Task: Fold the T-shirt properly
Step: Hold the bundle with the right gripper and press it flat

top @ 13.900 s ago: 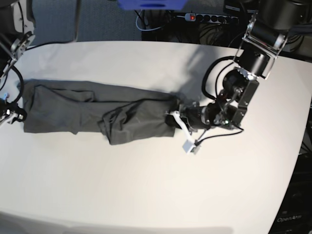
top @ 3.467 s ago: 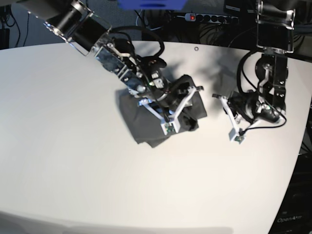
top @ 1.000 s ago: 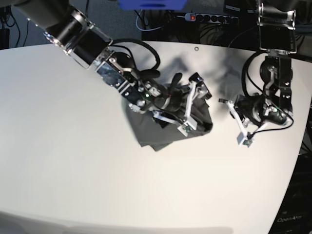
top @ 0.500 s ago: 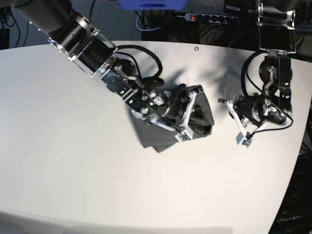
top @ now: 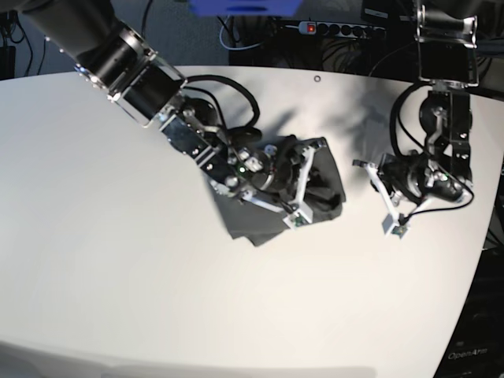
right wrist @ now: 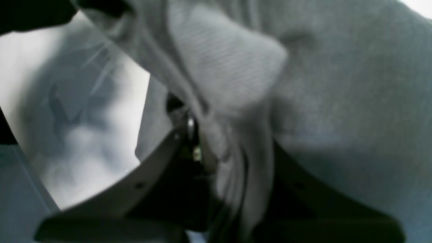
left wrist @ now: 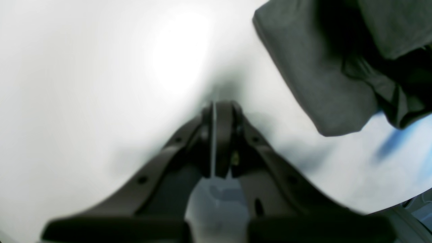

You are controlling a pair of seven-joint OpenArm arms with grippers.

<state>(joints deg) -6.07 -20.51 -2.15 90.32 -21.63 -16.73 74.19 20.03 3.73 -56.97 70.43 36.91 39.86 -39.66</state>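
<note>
Probably lab: power strip (top: 335,29), cables (top: 244,35).

Grey fabric of the T-shirt (right wrist: 337,101) fills most of the right wrist view, blurred and very close. A bunched fold of it runs down between the dark fingers (right wrist: 158,165) of the right tool (right wrist: 222,158), which pinch it. The pale desk (right wrist: 84,128) shows at left.
</note>
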